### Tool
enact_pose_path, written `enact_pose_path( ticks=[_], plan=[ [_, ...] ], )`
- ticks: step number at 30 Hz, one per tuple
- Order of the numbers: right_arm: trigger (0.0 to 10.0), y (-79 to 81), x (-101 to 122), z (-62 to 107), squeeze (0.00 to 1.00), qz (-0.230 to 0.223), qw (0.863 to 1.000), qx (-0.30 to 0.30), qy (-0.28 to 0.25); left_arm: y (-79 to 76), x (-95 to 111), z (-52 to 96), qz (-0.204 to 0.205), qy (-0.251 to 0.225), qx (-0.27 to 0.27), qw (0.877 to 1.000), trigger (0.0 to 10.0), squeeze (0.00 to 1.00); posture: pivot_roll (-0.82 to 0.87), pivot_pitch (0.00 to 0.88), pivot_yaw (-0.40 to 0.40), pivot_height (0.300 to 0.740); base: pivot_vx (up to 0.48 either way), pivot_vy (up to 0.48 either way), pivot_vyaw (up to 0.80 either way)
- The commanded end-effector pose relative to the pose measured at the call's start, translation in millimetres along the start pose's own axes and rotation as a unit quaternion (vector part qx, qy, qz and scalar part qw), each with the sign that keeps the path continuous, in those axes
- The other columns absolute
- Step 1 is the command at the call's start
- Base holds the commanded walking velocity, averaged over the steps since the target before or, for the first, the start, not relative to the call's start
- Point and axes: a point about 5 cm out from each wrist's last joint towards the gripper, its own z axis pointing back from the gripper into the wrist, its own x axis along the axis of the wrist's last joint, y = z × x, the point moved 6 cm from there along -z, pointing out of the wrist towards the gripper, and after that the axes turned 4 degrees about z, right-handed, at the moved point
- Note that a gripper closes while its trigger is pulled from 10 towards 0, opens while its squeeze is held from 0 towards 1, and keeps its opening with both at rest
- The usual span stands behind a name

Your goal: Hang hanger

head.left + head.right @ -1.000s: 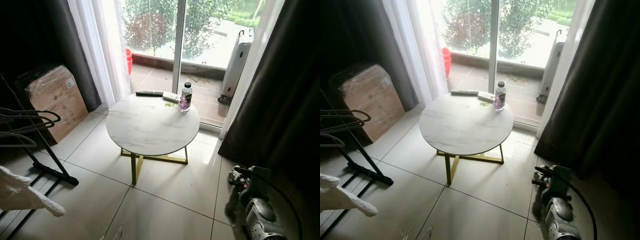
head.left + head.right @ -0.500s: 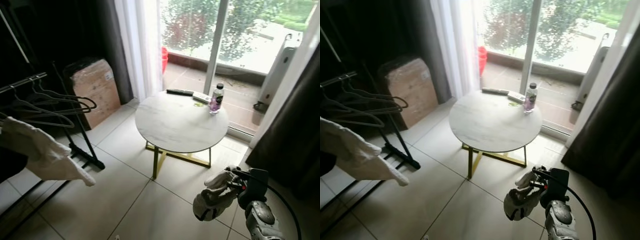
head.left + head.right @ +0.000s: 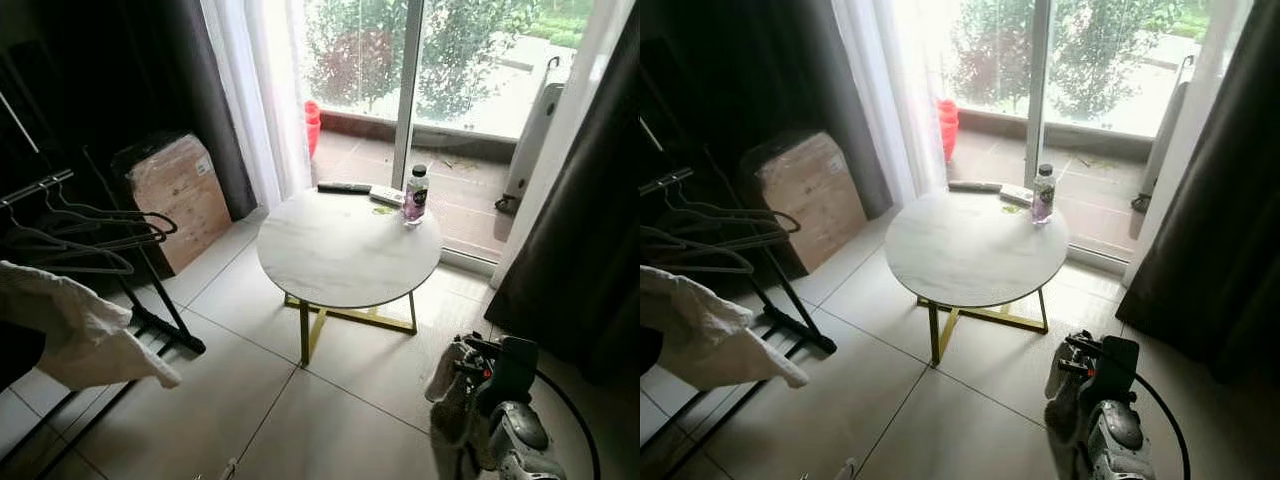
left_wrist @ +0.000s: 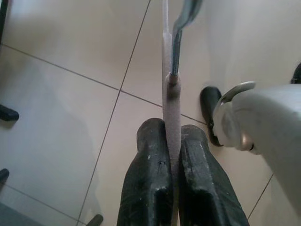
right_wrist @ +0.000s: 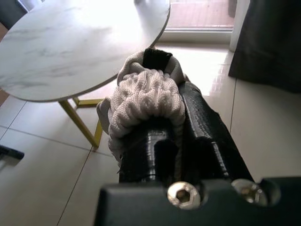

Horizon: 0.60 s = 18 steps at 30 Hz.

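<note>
A slim white hanger with a metal hook (image 4: pixel 171 94) was pinched between the left gripper (image 4: pixel 173 155) fingers, evidently for hanging. A cream knitted garment (image 5: pixel 143 106) was clamped in the right gripper (image 5: pixel 162 101), right of the black clothes rack (image 3: pixel 95 230).

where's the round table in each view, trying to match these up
left eye view: round table at centre, before the glass door.
right eye view: centre, slightly left.
left wrist view: floor tiles past the left tool, shut on the hanger.
right wrist view: tabletop beyond the right tool and its white cloth.
Shared landmark: its yellow legs.
</note>
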Motion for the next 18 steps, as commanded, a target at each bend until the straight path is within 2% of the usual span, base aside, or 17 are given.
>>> enact_pose_path(
  ticks=[1, 10, 18],
  plan=[
    [10.0, 5.4, 13, -2.9, 0.00, 0.006, 1.000, 0.011, -0.023, 5.1, -5, 1.2, 0.001, 0.008, 0.005, 1.000, 10.0, 0.00, -0.07, 0.032, 0.054, 0.740, 0.382, 0.000, 0.61],
    [10.0, 16.2, 17, -5.0, 0.00, 0.020, 0.999, 0.034, -0.028, -0.5, -10, 1.2, 0.010, 0.016, 0.004, 1.000, 10.0, 0.00, -0.06, 0.035, 0.045, 0.740, 0.382, 0.000, 0.67],
    [10.0, 15.7, 18, -5.1, 0.00, 0.018, 0.999, 0.035, -0.030, -0.6, -9, 0.9, 0.010, 0.016, 0.004, 1.000, 10.0, 0.00, -0.06, 0.045, 0.044, 0.740, 0.383, 0.000, 0.00]
  ],
)
